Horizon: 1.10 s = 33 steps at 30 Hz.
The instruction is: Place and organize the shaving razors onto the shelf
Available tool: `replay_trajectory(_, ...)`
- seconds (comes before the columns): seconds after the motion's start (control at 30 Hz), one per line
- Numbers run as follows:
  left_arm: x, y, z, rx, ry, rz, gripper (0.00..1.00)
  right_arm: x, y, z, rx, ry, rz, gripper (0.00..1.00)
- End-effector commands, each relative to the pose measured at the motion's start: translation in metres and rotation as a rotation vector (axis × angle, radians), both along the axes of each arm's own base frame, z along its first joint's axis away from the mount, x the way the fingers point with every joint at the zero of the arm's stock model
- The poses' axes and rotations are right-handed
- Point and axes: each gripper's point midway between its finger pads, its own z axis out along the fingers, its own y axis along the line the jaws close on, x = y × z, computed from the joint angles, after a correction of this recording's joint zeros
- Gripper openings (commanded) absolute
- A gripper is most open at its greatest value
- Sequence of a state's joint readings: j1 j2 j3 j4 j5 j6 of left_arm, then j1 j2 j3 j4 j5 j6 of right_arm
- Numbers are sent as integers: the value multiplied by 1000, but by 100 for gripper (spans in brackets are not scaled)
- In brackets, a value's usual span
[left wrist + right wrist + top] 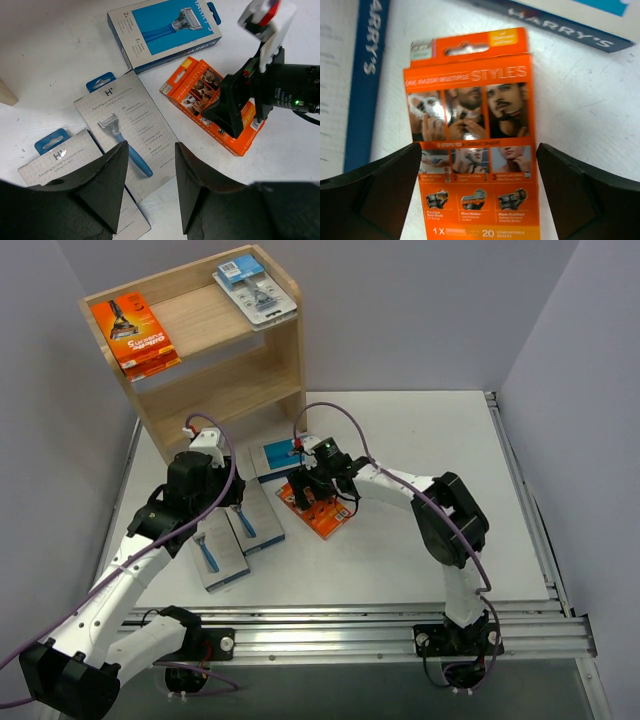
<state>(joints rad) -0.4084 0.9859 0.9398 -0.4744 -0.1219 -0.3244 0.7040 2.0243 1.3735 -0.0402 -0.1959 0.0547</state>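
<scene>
- Top view: the shelf stands well beyond both pairs of jaws, at the far left of the worktop. On its top tier lie an orange pack and the clear blister pack, one at each end, so the middle is free for more.
- Top view: the right jaws hang directly over the orange box. The left jaws hover just to the left, above the grey pack and the second grey pack. I judge that the right arm prepares the next pick.
- Left wrist view: the left jaws are open and hold nothing. Between and below their fingers the grey pack lies flat, picture side up. The second grey pack is to their left, and the blue-faced box is ahead.
- Right wrist view: the right jaws stand wide apart, one finger on each side of the orange box, close to its long edges. They do not grip it. I think they are spread so because the box lies flat and must be taken across its width.
</scene>
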Motion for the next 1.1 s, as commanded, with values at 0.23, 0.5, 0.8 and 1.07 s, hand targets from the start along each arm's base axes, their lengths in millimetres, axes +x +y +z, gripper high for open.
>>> replay_trajectory(0.23, 6, -1, 5, -8, -31, -4, 51, -98, -51, -98, 280, 562, -310, 82)
replay_trajectory(0.5, 6, -4, 2, -16, -20, -11, 51, -113, -69, -105, 248, 556, -335, 49)
replay_trajectory(0.8, -1, -37, -25, -100, 86, -58, 28, -132, -84, -104, 203, 534, -322, 8)
replay_trajectory(1.07, -57, -102, -87, -158, 206, -135, 18, -143, -76, -77, 324, 532, -306, 0)
